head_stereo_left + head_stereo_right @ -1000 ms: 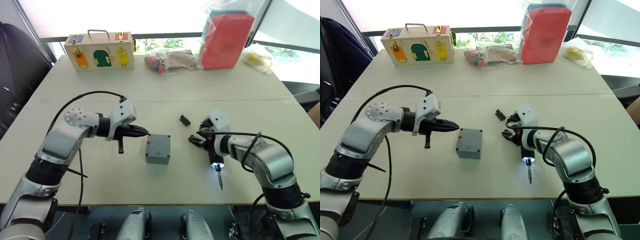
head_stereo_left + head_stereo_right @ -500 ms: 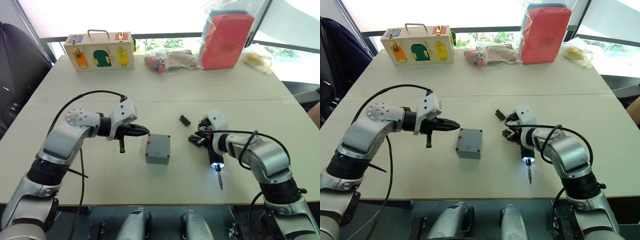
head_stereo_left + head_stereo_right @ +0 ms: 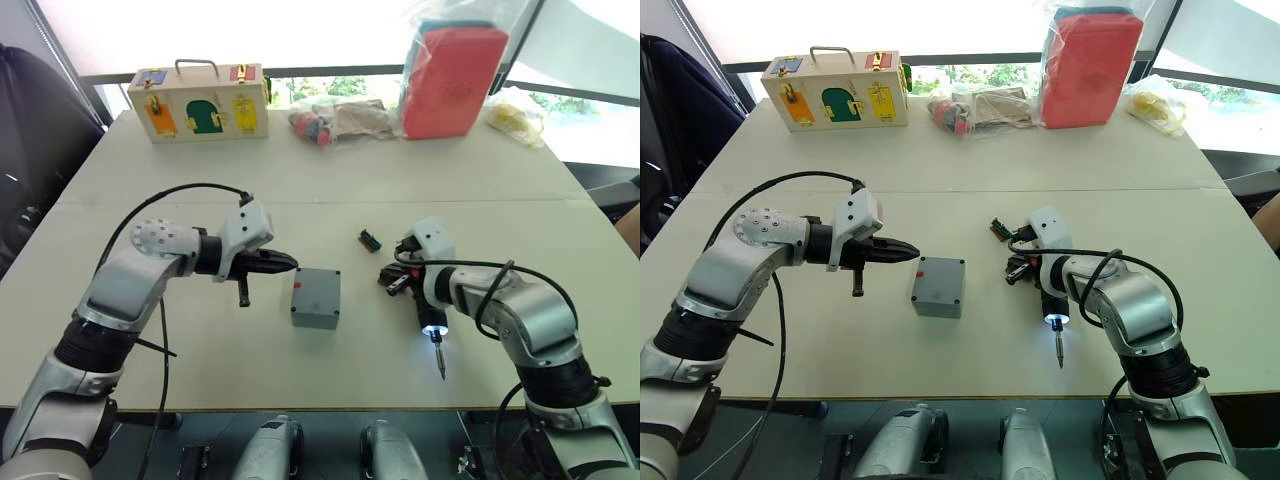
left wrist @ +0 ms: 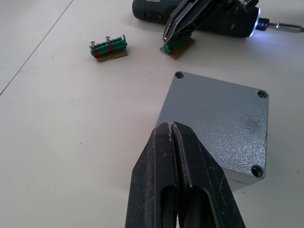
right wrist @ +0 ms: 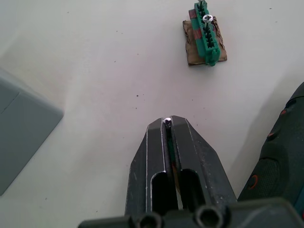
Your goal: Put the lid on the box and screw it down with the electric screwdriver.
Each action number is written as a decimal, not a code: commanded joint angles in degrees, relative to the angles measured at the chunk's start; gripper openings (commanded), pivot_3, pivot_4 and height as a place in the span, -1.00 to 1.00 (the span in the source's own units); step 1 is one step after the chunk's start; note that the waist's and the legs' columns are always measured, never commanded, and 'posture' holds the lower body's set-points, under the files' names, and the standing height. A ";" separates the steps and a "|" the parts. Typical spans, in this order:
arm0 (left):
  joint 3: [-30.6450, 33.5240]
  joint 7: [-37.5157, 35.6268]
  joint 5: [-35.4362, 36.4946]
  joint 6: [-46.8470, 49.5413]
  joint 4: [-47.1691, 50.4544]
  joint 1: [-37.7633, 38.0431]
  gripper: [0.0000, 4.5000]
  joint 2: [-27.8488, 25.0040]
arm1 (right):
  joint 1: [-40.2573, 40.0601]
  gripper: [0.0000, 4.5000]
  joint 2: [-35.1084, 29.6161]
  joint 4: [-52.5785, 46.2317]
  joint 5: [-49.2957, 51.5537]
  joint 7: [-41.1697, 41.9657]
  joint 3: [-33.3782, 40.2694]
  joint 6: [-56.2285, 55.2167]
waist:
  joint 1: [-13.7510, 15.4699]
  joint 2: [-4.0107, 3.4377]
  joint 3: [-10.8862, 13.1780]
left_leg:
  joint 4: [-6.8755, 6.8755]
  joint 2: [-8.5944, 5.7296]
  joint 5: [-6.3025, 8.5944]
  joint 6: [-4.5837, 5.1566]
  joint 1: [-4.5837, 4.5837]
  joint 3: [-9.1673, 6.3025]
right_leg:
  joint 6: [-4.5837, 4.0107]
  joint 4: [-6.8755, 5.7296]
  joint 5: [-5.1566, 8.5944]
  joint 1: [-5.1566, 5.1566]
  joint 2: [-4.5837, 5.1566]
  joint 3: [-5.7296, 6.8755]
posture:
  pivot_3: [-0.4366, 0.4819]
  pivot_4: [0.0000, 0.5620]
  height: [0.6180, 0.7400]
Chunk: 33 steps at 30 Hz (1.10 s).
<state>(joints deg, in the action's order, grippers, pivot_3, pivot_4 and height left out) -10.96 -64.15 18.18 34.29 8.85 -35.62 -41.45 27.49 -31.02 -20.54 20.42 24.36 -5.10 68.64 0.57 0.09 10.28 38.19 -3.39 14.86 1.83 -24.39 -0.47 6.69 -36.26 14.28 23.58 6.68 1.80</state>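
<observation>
Box near table centre, between the two arms, resting flat. Lid seated on top, square with the walls – corner screw holes visible in left wrist view, small red mark on top in the head views. Cannot tell whether any hole carries a screw.

Left gripper – fingers pressed together, nothing between them. Pointing at the box from the robot's left, tips at the near edge of the lid in the wrist view; contact or gap cannot be told.

Electric screwdriver lying flat on the table to the right of the box, well apart from it. Tip light on, thin bit pointing toward the robot's edge of the table.

Right gripper just beside the screwdriver body on its box side, not on the tool. Fingers closed on a screw standing in a small green strip, low at the table surface; small screw head visible at the fingertips in the right wrist view.

Second green strip lying free on the table beyond the right gripper, apart from box and tool; screw heads standing up from it.

Far edge of table: wooden latch box with coloured doors at left, red pouch in clear plastic at right.
</observation>
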 commanded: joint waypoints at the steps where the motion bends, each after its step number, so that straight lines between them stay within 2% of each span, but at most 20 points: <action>1: 1.20 -0.08 0.30 -1.55 0.15 0.19 -1.00 0.00 | 1.93 -0.99 0.44 -3.39 0.92 -0.72 2.99 1.21 | -0.01 0.00 0.00 | 0.00 0.00 0.00 0.00 0.00 0.00 | 0.00 0.00 0.00 0.00 0.00 0.00 | -0.05 -0.47 1.00; 10: 1.01 -0.06 0.10 -2.34 -1.05 0.32 -1.00 0.27 | 1.17 -0.99 0.72 -5.01 1.11 -1.17 3.86 -0.89 | -0.01 0.00 0.00 | 0.00 0.00 0.00 0.00 0.00 0.00 | 0.00 0.00 0.00 0.00 0.00 0.00 | -0.05 -0.47 1.00; 16: 3.24 -2.46 1.90 -0.87 -0.41 1.84 -1.00 -2.97 | 3.61 -0.99 2.62 -9.27 5.80 3.44 5.17 -6.20 | -0.30 0.00 0.00 | 0.00 0.01 0.00 0.00 0.00 0.00 | 0.00 0.00 0.00 0.02 -0.01 0.00 | -0.05 -0.47 1.00; 22: 5.28 -4.22 4.74 2.05 1.58 3.98 -1.00 -6.48 | 1.84 -0.99 3.60 -9.66 7.08 6.18 1.05 -9.53 | -0.59 0.00 0.00 | -0.01 0.07 0.00 0.00 0.00 -0.01 | 0.00 0.01 0.00 0.01 -0.09 0.00 | -0.05 -0.47 1.00; 33: 5.47 -1.14 6.03 4.82 4.80 5.53 -1.00 -6.10 | -0.44 -0.99 3.35 -6.61 5.90 7.39 -2.79 -13.52 | -0.30 0.00 0.00 | 0.01 0.06 0.00 -0.01 0.00 0.00 | 0.00 0.00 0.00 0.01 -0.08 -0.02 | -0.05 -0.47 1.00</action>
<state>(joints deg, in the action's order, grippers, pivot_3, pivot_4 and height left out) -7.21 -65.72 23.35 39.03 12.03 -29.86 -47.15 27.15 -27.54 -26.02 26.46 31.29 -7.38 56.44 0.27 0.09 10.28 38.21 -3.33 14.86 1.82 -24.39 -0.48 6.69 -36.26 14.28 23.60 6.60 1.78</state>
